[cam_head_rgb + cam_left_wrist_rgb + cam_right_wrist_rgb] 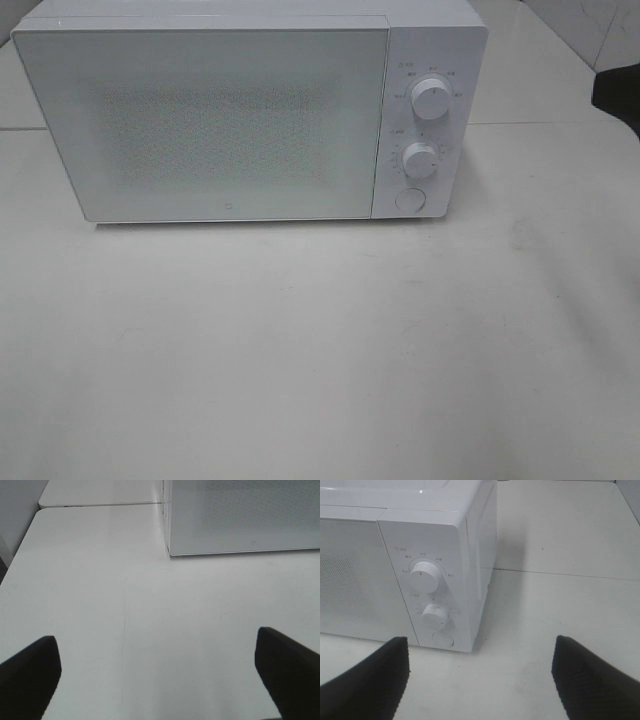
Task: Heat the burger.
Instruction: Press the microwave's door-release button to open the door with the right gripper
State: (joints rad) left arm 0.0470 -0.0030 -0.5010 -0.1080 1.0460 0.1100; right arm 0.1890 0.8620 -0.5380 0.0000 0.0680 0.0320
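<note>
1. Left gripper (156, 647): I see its two dark fingers (27, 680) standing wide apart. Nothing is held between them; only the bare white table (150, 585) lies beneath.
2. Beyond the left gripper: the lower front corner of the white microwave (240, 515) rests on the table. The gripper is well apart from it.
3. Right gripper (480, 650): its ribbed dark fingers (590, 680) are likewise spread, with nothing between them, and it hangs over the table.
4. Ahead of the right gripper: the microwave's control panel (445, 545) faces me. It carries an upper knob (424, 576), a lower knob (435, 616) and, under these, a round button (443, 639). The gripper is near the panel but not touching it.
5. Exterior high view: the microwave stands at the far side of the table. Its door (200, 120) is shut and sits to the left of the control panel.
6. A dark shape (615, 95) at the right edge of that view is cut off; I cannot identify it.
7. Burger: I cannot tell where it is. The door's dotted window is too pale to show what lies behind it.
</note>
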